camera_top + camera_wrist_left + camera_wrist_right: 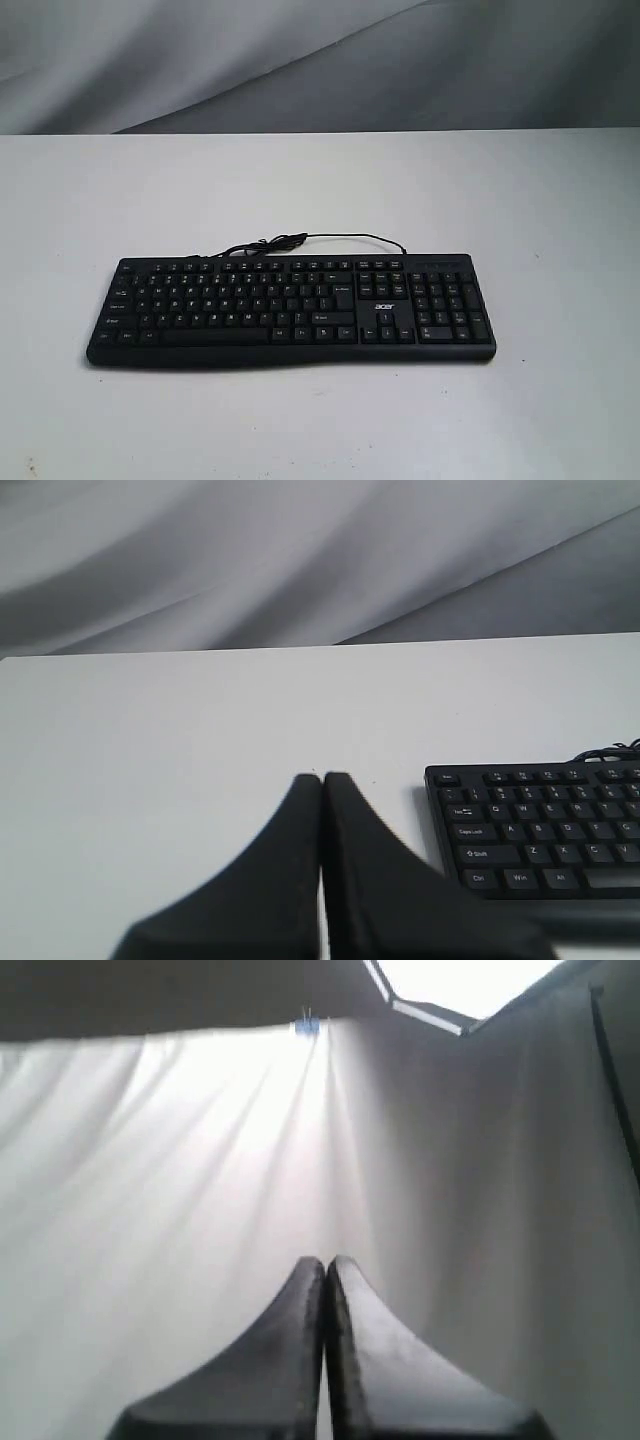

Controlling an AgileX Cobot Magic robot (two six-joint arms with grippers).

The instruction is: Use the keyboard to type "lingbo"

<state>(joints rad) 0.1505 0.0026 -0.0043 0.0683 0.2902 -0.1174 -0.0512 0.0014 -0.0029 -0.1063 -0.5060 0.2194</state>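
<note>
The black keyboard (pixel 290 310) with white legends and an "acer" logo lies flat on the white table, number pad to the right in the exterior view. Its thin black cable (pixel 300 240) curls behind it. Neither arm shows in the exterior view. In the left wrist view my left gripper (pixel 322 778) is shut with nothing in it, hanging over bare table beside the keyboard's (pixel 540 830) Ctrl and Shift corner. My right gripper (pixel 325 1260) is shut and empty too, aimed at the white backdrop cloth; no keyboard shows in its view.
The white table (pixel 320 180) spreads wide on all sides of the keyboard. A grey draped cloth (pixel 300 60) forms the backdrop behind the table's far edge.
</note>
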